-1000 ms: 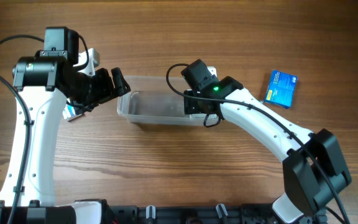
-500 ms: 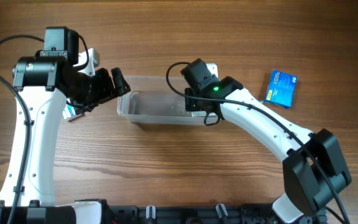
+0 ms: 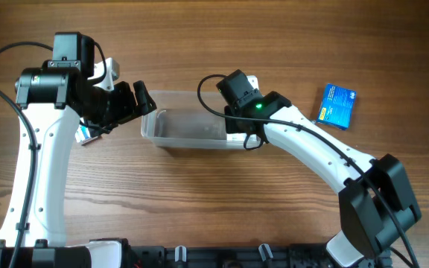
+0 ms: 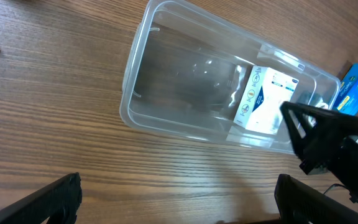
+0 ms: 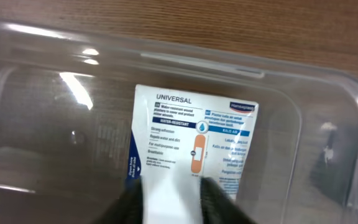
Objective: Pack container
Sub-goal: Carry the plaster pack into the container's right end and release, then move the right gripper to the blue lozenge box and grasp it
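Note:
The container is a clear shallow tub in the middle of the table, also seen in the left wrist view and the right wrist view. A white plaster box lies inside at its right end. My right gripper hangs over that box, its fingers blurred with a narrow gap, and the box is wider than the gap. In the overhead view the right gripper sits over the tub's right end. My left gripper stands wide open and empty just left of the tub.
A blue box lies on the wood to the right of the tub and shows at the far right of the left wrist view. A small packet lies under the left arm.
The right wrist has shifted slightly at the tub's right end. The left arm and the tub have not moved.

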`<state>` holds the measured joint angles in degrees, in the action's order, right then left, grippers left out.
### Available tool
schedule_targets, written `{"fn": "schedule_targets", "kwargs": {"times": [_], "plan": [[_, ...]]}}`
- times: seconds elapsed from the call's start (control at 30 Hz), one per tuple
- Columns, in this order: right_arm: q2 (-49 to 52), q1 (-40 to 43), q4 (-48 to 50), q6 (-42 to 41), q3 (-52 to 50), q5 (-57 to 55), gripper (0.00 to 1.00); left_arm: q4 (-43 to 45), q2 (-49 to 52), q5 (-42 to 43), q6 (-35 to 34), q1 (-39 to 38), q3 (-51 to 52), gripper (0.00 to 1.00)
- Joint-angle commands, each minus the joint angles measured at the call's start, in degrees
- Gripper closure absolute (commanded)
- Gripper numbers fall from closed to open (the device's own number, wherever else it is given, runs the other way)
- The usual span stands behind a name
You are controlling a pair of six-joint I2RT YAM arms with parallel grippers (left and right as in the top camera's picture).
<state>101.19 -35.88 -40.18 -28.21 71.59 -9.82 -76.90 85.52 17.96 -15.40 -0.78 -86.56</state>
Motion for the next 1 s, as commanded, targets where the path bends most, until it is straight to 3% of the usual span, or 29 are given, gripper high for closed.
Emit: {"fn": "schedule_targets", "kwargs": {"times": [0.0,0.7,0.97], "plan": [[0.6,-0.3,-0.4,-0.5,-0.3,2.1,0.96,0.2,0.0,0.7,-0.5,0.3,-0.8,0.00],[4.0,0.1,1.8,-4.4,-2.7,3.5,0.96,0.2,0.0,0.7,-0.5,0.3,-0.8,0.00],[5.5,4.3,2.2,-4.8,-2.7,9.1,0.96,0.2,0.0,0.7,-0.5,0.3,-0.8,0.00]]}}
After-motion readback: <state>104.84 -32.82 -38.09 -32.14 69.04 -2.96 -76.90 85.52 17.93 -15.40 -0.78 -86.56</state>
